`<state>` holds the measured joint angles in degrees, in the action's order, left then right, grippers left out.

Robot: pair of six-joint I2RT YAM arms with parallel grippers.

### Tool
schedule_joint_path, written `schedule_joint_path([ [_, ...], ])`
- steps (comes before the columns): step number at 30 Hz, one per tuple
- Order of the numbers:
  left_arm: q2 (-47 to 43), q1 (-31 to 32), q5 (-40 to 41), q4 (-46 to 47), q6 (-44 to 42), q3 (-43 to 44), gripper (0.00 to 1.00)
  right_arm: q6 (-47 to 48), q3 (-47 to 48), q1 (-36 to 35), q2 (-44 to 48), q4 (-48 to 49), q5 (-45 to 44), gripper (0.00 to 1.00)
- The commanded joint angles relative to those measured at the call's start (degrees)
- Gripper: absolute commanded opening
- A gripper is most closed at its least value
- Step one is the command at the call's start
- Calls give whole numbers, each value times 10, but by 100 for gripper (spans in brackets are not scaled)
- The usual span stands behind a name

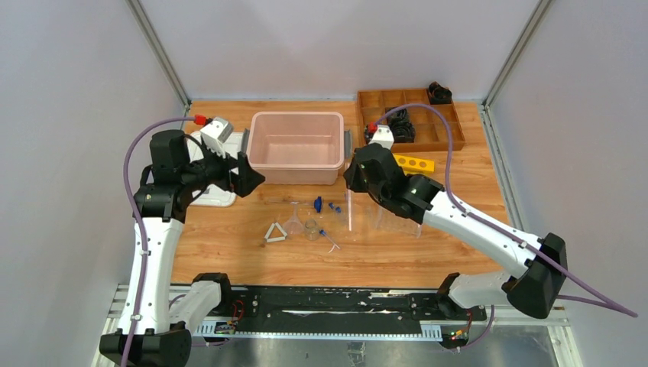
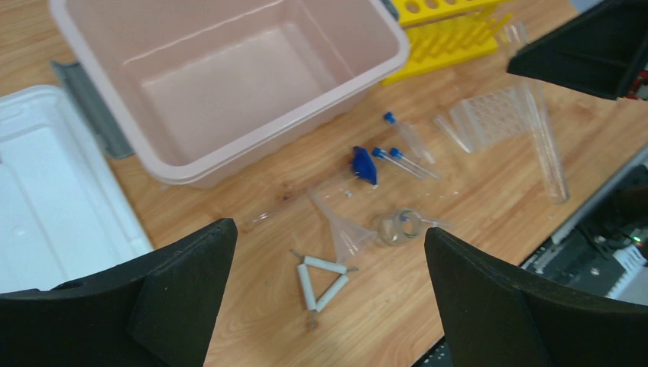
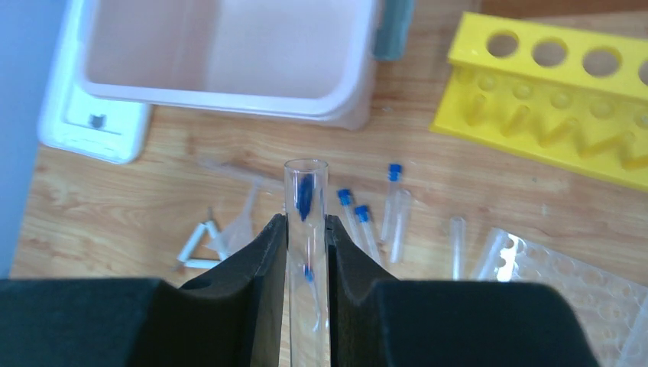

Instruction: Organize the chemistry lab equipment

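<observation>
My right gripper (image 1: 350,182) is shut on a long clear open-topped tube (image 3: 306,180), holding it upright above the table (image 1: 350,214). Below it lie small blue-capped tubes (image 1: 334,206) (image 3: 355,218), a clear funnel (image 1: 294,222), a small clear jar (image 1: 311,228) and a white triangle (image 1: 275,233). A clear tube rack (image 1: 397,222) lies right of them. My left gripper (image 1: 246,180) is open and empty, raised above the triangle (image 2: 322,281), funnel (image 2: 344,229) and jar (image 2: 400,227).
An empty pink bin (image 1: 298,164) stands at the back centre, with a white lid (image 1: 216,197) to its left. A yellow tube rack (image 1: 413,162) and a wooden compartment tray (image 1: 451,130) with black coiled bundles (image 1: 400,126) are at the back right.
</observation>
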<state>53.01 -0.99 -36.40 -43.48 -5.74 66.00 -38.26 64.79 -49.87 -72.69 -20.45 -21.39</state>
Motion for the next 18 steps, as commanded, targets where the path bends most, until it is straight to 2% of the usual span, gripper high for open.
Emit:
schedule_joint_path([
  [1, -4, 4, -130, -8, 18, 15, 99, 26, 73, -48, -16, 61, -43, 0],
  [5, 6, 29, -186, -8, 35, 26, 99, 46, 140, -86, -65, 100, -80, 0],
  [10, 29, 55, -184, -9, 52, 41, 100, 65, 174, -120, -103, 195, -102, 0],
  [14, 46, 81, -175, -6, 55, 44, 100, 75, 216, -132, -135, 217, -104, 0],
  [18, 61, 113, -161, 24, 89, 29, 100, 73, 218, -138, -141, 254, -103, 0],
])
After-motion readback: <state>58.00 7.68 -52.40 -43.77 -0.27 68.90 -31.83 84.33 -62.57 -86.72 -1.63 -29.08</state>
